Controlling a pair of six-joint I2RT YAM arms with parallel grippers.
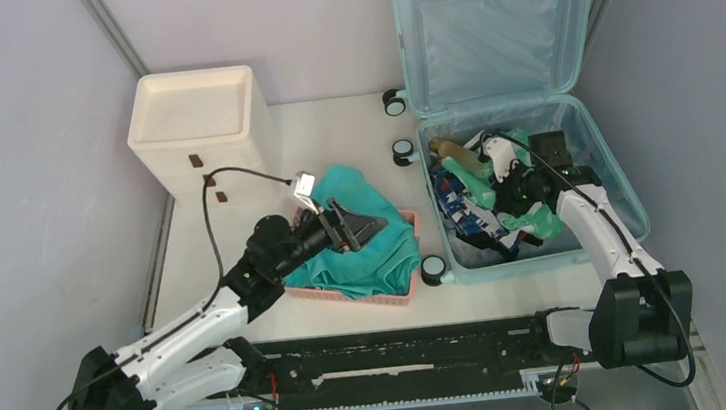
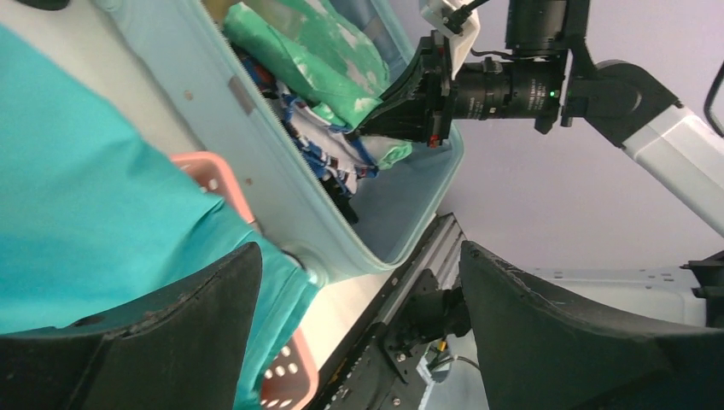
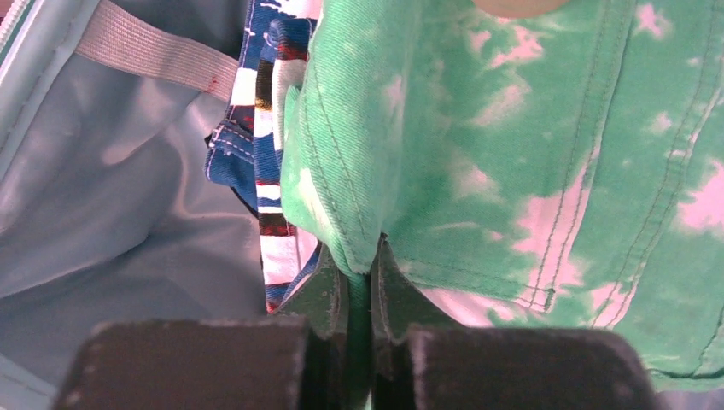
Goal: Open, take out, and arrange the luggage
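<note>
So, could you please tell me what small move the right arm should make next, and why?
Probably a short lift straight up: the right gripper has its jaws shut on the green tie-dye garment, which lies inside the open luggage.

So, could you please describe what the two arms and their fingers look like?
Both the left arm and right arm have white shells, black joints and black cables. The left gripper has broad black wedge fingers; the right gripper has dark ones.
</note>
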